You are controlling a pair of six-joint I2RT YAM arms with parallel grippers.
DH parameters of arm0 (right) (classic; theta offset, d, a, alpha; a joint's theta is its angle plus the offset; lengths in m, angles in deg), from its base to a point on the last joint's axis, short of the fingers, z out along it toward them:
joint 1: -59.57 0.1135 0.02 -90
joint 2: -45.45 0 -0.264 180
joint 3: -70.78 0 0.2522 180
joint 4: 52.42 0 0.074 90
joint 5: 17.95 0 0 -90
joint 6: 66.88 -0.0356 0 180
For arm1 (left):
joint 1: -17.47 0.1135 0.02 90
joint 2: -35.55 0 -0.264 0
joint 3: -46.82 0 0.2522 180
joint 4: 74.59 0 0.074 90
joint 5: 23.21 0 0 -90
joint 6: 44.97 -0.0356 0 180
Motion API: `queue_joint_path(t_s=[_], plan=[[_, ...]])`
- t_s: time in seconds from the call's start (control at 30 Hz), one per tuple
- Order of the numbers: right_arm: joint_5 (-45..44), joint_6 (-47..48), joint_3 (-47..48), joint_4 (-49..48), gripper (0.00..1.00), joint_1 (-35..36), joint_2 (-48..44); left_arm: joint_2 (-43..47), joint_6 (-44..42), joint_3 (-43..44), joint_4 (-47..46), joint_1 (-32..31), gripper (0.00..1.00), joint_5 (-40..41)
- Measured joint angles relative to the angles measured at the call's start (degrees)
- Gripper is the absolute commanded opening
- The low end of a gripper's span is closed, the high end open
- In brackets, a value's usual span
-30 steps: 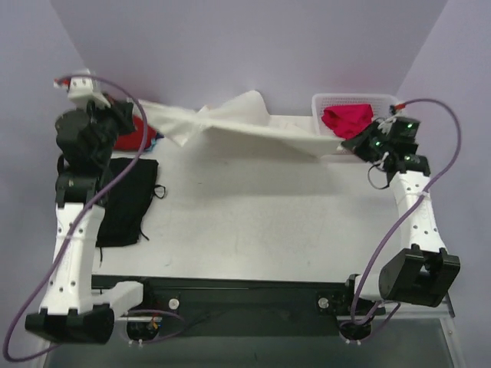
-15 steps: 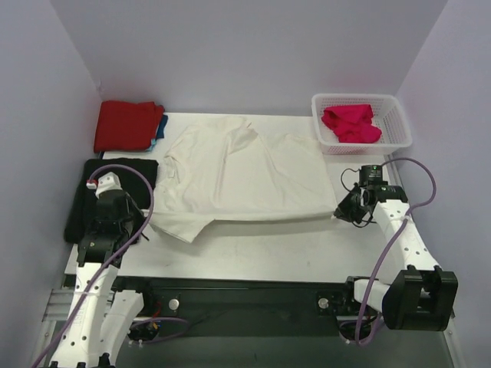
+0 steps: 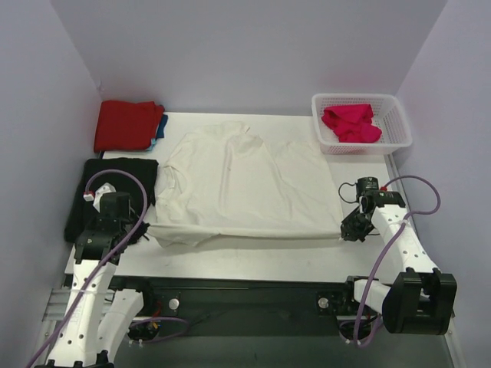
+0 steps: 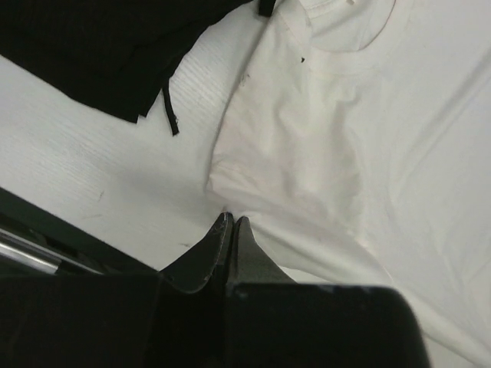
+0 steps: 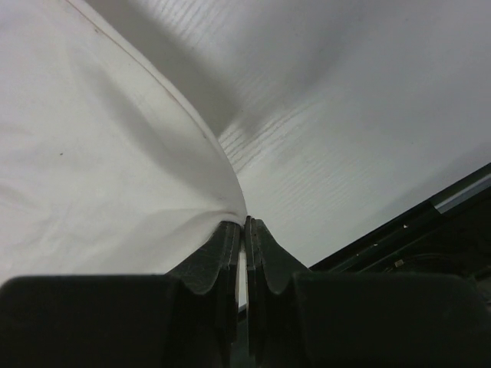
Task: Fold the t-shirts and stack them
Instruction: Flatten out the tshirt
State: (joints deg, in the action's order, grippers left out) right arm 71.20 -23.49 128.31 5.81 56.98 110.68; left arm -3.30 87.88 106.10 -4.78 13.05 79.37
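Across the middle of the white table [image 3: 253, 257], the large cream-white short-sleeved cloth t-shirt [image 3: 238, 184] lay spread out, collar toward 9 o'clock and hem toward 3 o'clock, with some folds along its 12 o'clock edge. My left gripper [image 4: 232, 222] was at the shirt's 8 o'clock corner, its jaws pressed together on the edge of the cloth near the shoulder. My right gripper [image 5: 244, 224] was at the 4 o'clock corner, its jaws likewise pinched tight on the hem, which rose from the table into the fingertips. Both of my grippers sat low at the near edge of the garment, well apart from each other. At 10 o'clock a folded red t-shirt [image 3: 126, 125] rested on a blue t-shirt [image 3: 160, 127], of which only a strip showed. A crumpled magenta-pink t-shirt [image 3: 350, 123] lay inside the white plastic mesh basket [image 3: 400, 115] at 1 o'clock. A flat black cloth [image 3: 134, 176] lay at 9 o'clock, just beside the collar.
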Motion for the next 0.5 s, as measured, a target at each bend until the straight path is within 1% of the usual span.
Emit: queue_joint_path(t_s=[0.2,0.37,0.5], plan=[[0.0,-0.3,-0.2,2.6,0.00,0.0,0.0,-2.4,5.1,2.9,8.3,0.0,0.00,-3.1],[0.2,-0.6,-0.3,5.0,0.00,0.0,0.7,-6.8,5.9,5.4,14.0,0.0,0.00,-5.5],[0.1,-1.7,-1.1,7.2,0.00,0.0,1.4,-9.7,5.9,5.5,17.4,0.0,0.00,-7.5]])
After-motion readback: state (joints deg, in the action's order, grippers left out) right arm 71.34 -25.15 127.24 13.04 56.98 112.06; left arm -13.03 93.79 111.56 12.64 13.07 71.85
